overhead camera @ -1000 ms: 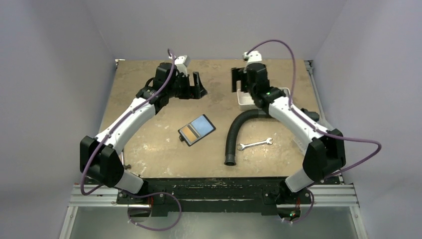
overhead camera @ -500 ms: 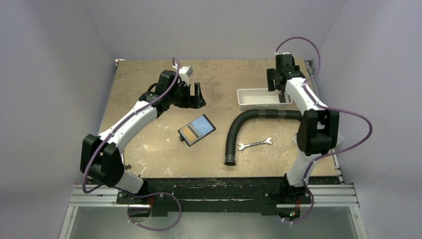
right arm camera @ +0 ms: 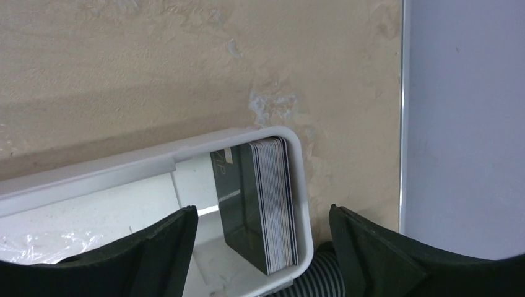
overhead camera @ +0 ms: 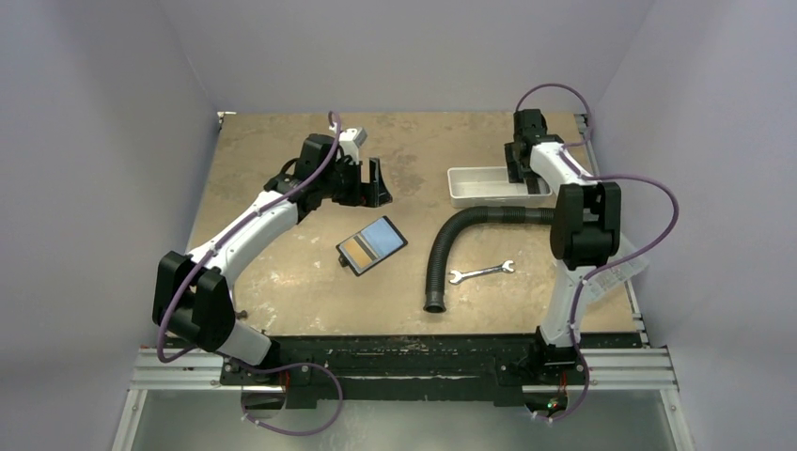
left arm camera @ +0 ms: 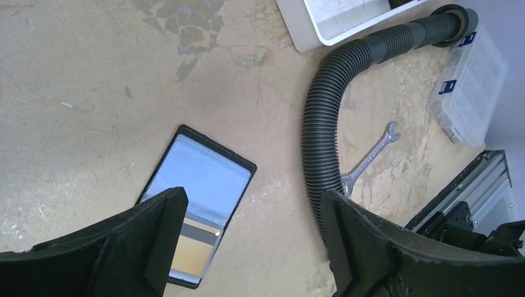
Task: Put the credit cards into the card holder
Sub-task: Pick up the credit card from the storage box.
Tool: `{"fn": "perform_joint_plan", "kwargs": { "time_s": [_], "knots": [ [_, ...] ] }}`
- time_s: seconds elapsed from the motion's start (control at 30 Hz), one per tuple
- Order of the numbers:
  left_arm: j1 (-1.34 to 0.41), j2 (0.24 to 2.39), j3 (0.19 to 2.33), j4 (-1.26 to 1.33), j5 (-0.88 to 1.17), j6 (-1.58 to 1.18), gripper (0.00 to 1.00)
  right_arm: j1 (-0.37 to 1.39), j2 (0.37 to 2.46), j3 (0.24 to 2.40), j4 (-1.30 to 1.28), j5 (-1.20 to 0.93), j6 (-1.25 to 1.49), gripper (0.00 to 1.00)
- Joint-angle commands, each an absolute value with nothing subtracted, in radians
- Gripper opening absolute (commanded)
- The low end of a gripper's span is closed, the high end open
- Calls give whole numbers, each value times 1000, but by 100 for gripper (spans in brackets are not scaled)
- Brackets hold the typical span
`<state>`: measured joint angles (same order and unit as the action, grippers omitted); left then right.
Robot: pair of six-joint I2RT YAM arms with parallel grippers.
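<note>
Jaws apart on right gripper [right arm camera: 263, 213], poised over credit cards [right arm camera: 272, 204] stacked on edge at the end of the white tray [right arm camera: 124, 170]. Best to drop straight, straddle only a few cards, and close gently. Left gripper [left arm camera: 254, 198] likewise spread, near open card holder [overhead camera: 371, 245] mid-table, well apart from tray.

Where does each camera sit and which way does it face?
Top external: above, behind the bases, looking down on the table; left arm and right arm show.
Left wrist: faces down at the open card holder; left gripper shows.
Right wrist: faces down into the white tray at stacked cards; right gripper shows.
Shared: the white tray and black hose appear in all three.
</note>
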<state>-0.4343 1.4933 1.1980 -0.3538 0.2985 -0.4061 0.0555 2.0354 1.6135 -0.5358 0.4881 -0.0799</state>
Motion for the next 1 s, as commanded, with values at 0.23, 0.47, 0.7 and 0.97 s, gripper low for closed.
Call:
{"fn": "perform_joint_plan", "kwargs": {
  "time_s": [0.23,0.47,0.7,0.97],
  "knots": [
    [-439,1505,1197,-314,328,-409,85,49,2091,1686,-539,575,-93,78],
    [-439,1506,1197,-313,329,-408,85,49,2098,1681,-526,598,-101,70],
    [-439,1512,1197,-315,331,-407,85,49,2101,1688,-528,607,-109,61],
    [-439,1516,1197,-314,334,-405,85,49,2095,1692,-537,613,-109,49]
  ]
}}
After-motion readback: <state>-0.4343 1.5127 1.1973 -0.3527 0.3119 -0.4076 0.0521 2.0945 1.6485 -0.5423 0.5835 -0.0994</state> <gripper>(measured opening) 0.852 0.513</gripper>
